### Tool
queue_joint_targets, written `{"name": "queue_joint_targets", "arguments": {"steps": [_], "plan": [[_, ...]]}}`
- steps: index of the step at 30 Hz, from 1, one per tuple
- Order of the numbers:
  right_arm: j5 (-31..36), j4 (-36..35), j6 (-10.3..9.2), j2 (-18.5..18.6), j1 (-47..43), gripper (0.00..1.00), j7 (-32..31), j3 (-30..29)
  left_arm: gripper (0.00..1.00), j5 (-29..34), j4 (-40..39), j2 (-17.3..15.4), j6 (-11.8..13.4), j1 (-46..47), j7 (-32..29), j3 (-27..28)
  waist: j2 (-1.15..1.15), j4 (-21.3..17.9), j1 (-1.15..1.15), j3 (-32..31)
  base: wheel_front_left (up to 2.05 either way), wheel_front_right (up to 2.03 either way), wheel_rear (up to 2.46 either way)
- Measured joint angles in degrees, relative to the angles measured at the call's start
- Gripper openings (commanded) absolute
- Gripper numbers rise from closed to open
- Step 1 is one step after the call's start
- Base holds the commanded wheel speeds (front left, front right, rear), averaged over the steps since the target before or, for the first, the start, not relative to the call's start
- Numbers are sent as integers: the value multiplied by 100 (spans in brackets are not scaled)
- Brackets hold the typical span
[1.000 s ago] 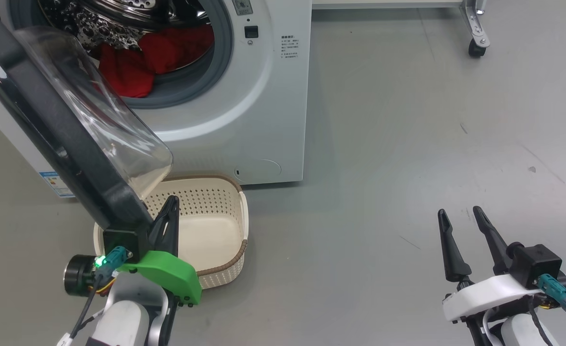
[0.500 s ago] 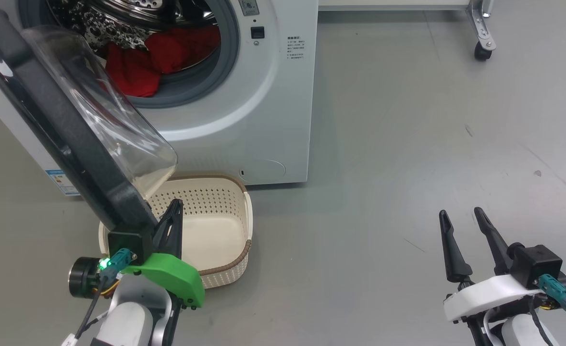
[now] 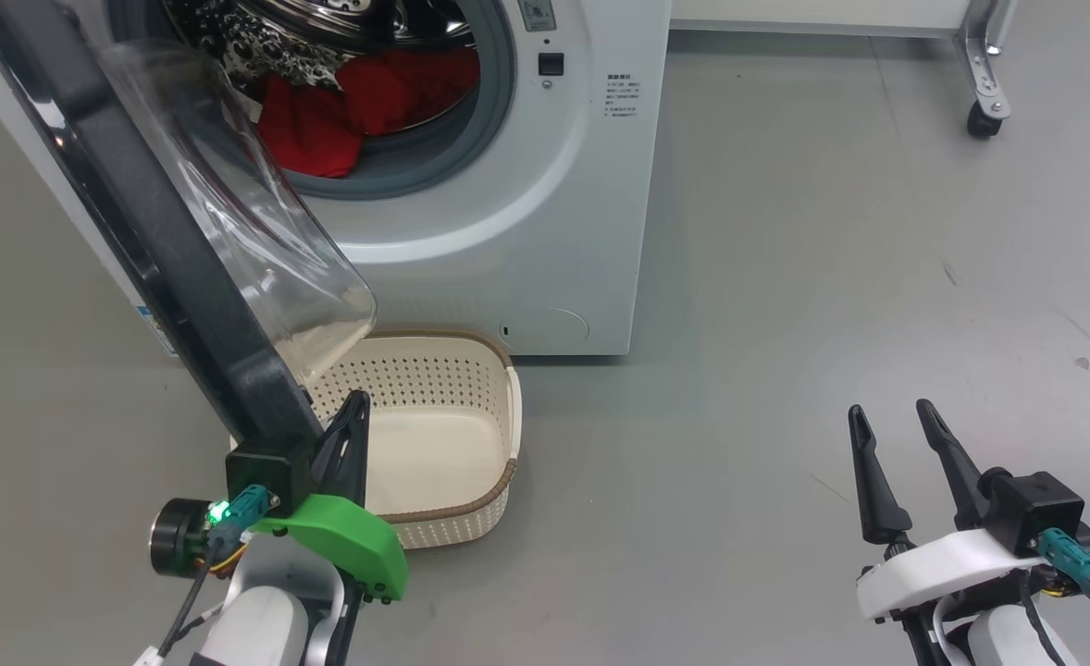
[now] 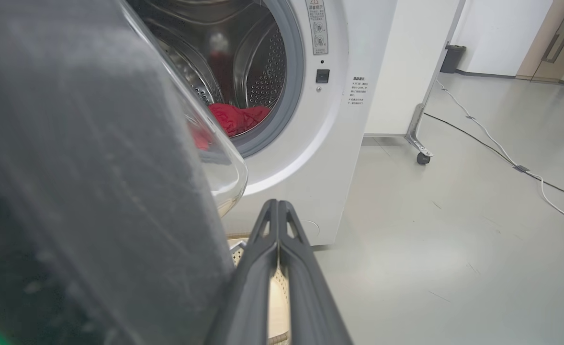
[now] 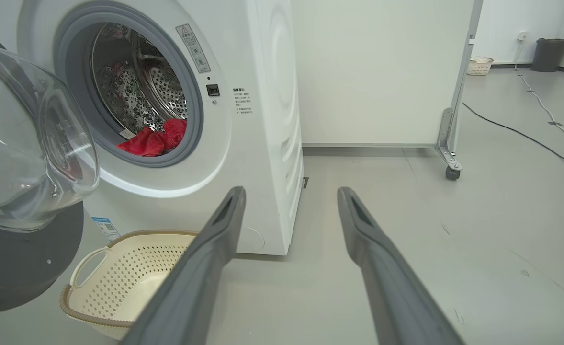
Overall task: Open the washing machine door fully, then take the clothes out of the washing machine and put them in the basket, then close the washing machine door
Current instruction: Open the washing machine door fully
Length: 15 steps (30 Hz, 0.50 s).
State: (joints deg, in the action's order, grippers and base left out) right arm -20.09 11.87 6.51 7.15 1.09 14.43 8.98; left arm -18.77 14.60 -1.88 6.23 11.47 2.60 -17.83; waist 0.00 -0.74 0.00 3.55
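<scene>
Standing open, washing machine door [image 3: 166, 250] edge-on toward robot; left gripper [image 3: 356, 407] together, right gripper [image 3: 889, 412] apart.

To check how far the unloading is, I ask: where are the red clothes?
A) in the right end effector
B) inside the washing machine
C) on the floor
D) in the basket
B: the red clothes lie inside the washing machine, the basket has nothing red in it, and the right end effector stands open, holding nothing.
</scene>
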Motion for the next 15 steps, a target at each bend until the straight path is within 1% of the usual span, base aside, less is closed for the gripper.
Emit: {"name": "queue_joint_targets", "arguments": {"steps": [8,15], "plan": [[1,0,15,19,-9,100,0,-11,0,-133,52,2,0,2,54,-112,0,316,0,-10,0,0,0],[19,0,45,27,-10,100,0,44,0,-142,100,19,0,3,109,-83,0,628,0,-11,0,0,0]]}}
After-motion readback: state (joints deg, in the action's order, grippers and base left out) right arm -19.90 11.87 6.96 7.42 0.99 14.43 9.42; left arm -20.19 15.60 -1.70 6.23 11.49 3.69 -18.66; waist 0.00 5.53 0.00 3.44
